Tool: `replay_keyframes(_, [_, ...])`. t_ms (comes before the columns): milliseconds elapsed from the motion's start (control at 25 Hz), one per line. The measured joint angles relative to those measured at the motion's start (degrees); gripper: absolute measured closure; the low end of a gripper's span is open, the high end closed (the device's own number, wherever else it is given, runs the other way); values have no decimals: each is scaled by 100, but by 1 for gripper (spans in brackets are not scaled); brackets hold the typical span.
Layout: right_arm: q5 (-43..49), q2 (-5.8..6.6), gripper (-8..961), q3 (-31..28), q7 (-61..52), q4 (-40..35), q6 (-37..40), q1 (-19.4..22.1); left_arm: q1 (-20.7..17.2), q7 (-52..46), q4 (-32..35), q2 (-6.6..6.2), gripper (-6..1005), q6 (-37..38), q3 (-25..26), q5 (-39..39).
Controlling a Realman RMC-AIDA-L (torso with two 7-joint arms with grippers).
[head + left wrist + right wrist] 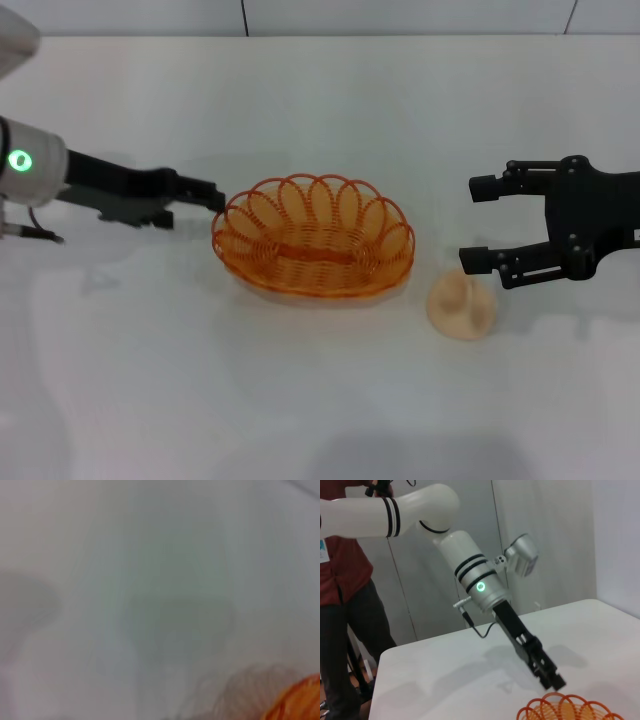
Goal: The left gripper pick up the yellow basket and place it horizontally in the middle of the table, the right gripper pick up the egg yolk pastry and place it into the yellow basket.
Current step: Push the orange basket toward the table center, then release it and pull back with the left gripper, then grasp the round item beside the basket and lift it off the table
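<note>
Well behind the left claw (554,681), past the far corner of the table (445,670): a person (340,605) in a red shirt (345,562) and dark trousers (342,645), standing, head out of view. Farther back, grey wall panels (545,525) with upright seams. Low beside the trousers, a strip of floor, too dim to describe.

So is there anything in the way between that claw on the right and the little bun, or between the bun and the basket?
Nothing visible. The right gripper is open well above and beside the bun, and only bare table lies between the bun and the basket.
</note>
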State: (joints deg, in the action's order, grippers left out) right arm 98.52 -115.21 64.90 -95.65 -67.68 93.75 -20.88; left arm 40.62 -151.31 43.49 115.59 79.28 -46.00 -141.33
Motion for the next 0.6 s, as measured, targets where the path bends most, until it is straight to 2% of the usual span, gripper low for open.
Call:
replay_keyframes(120, [-7,-1,102,12,-4,1,-14,-4,-130,199,355,-73,135,-1,3,288])
replay_keyframes(280, [-27,-1,102,6,-22,5,-66,-4,-266,525,863,-95,111,7,10,819])
replay_keyframes(480, [-12,2,102,-23,-41,130,-132,-25,-610,1296,1475,-70,111,66,13,2031])
replay_keyframes(520, [-3,9,102,-26,-66,181,-147,-51,-610,1296,1475,-70,112,66,13,2031])
replay_keyframes(560, [5,19,102,-28,-104,231,-166,-77,-782,1676,1689,-60,112,148,13,2545])
replay_keyframes(600, [14,26,102,-29,-150,257,-178,-104,-853,1834,1755,-57,112,211,12,2742])
